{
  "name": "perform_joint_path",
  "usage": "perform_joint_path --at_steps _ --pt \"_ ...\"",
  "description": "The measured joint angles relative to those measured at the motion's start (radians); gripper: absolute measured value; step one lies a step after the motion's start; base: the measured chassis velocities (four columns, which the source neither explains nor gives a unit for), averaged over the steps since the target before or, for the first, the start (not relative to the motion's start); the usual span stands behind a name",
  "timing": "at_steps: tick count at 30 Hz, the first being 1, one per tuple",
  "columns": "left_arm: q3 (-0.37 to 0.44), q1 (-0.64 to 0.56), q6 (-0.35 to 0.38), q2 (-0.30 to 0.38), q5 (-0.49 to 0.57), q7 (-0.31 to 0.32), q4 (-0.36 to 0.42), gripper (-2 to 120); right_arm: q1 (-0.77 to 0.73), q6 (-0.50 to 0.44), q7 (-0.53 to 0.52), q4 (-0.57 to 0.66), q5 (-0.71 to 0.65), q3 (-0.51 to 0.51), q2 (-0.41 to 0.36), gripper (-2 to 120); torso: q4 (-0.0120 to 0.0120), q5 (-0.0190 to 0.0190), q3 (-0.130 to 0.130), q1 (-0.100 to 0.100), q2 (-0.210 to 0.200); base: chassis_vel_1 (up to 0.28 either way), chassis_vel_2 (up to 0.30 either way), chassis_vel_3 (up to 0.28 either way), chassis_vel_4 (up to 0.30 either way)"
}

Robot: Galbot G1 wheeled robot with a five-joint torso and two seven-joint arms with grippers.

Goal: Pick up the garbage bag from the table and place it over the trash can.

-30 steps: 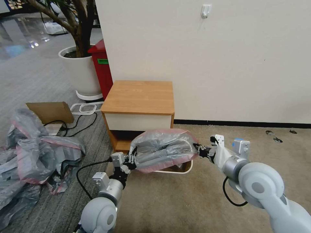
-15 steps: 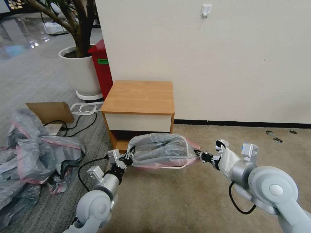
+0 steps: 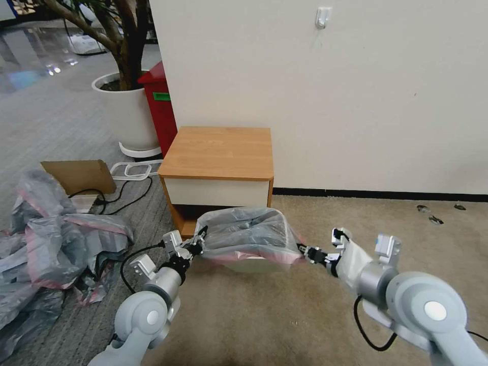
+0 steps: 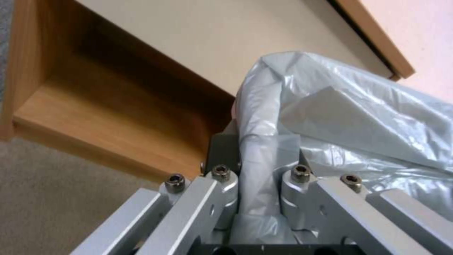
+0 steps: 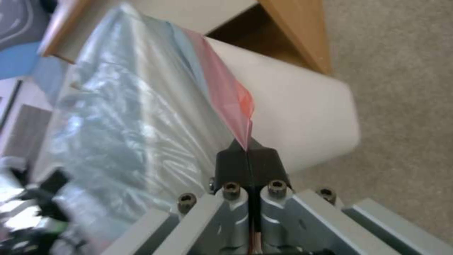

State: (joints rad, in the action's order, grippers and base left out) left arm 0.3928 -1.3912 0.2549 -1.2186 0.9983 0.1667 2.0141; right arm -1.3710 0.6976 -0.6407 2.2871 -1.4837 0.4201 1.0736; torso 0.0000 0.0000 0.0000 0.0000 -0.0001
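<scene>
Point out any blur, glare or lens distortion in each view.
Head view: floor at top left glares with reflected light; wide-angle bend in the baseboard. Left wrist view: the garbage bag and table are soft, with close jaws sharper. Right wrist view: the trash can is blurred, and the left gripper is smeared beyond the bag.

Table (image 3: 218,152) crowds behind; open carpet (image 3: 284,315) in front.

The grey garbage bag (image 3: 246,236) with its pink rim band lay stretched over the cream-white trash can (image 5: 302,117); both stood on carpet just before the wooden worktop (image 3: 218,152).
</scene>
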Motion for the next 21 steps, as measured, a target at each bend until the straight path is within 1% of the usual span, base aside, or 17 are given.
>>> perform_joint_path --at_steps 1,2,5,11,15,16,19,20,21 --pt "0.0 0.0 0.004 0.004 0.004 0.001 0.008 7 -0.001 -0.017 0.034 -0.019 0.064 -0.008 0.02 0 0.0 0.0002 0.0 0.0 0.0 0.0 0.0 0.0 0.0" --pt "0.0 0.0 0.004 0.004 0.004 0.001 0.008 7 -0.001 -0.017 0.034 -0.019 0.064 -0.008 0.02 0 0.0 0.0002 0.0 0.0 0.0 0.0 0.0 0.0 0.0" --pt "0.0 -0.005 0.012 0.008 0.015 0.001 0.02 7 -0.003 -0.043 0.094 -0.045 0.165 -0.013 0.039 0 0.0001 0.0 0.0 0.0 0.0 0.0 0.0 0.0 0.0" --pt "0.001 -0.008 0.014 0.005 0.016 0.003 0.021 7 -0.024 -0.048 0.112 -0.023 0.19 -0.004 0.053 0 0.0001 -0.0001 0.0 0.0 0.0 0.0 0.0 0.0 0.0" --pt "-0.001 0.006 0.013 -0.004 0.012 0.017 -0.006 7 -0.078 -0.074 0.099 0.034 0.187 0.034 0.078 17 0.0001 0.0 0.0 0.0 0.0 0.0 0.0 0.0 0.0" --pt "-0.001 0.006 0.013 -0.004 0.012 0.017 -0.006 7 -0.078 -0.074 0.099 0.034 0.187 0.034 0.078 17 0.0001 0.0 0.0 0.0 0.0 0.0 0.0 0.0 0.0" --pt "-0.003 0.014 0.012 -0.004 0.011 0.022 -0.024 7 -0.127 -0.104 0.096 0.074 0.182 0.072 0.104 30 -0.0001 -0.0001 0.0 0.0 0.0 0.0 0.0 0.0 0.0" --pt "-0.004 0.015 0.012 -0.005 0.011 0.024 -0.029 7 -0.143 -0.127 0.101 0.087 0.182 0.084 0.118 36 0.0 0.0 0.0 0.0 0.0 0.0 0.0 0.0 0.0" --pt "-0.004 0.015 0.012 -0.005 0.011 0.024 -0.029 7 -0.143 -0.127 0.101 0.087 0.182 0.084 0.118 36 0.0 0.0 0.0 0.0 0.0 0.0 0.0 0.0 0.0"
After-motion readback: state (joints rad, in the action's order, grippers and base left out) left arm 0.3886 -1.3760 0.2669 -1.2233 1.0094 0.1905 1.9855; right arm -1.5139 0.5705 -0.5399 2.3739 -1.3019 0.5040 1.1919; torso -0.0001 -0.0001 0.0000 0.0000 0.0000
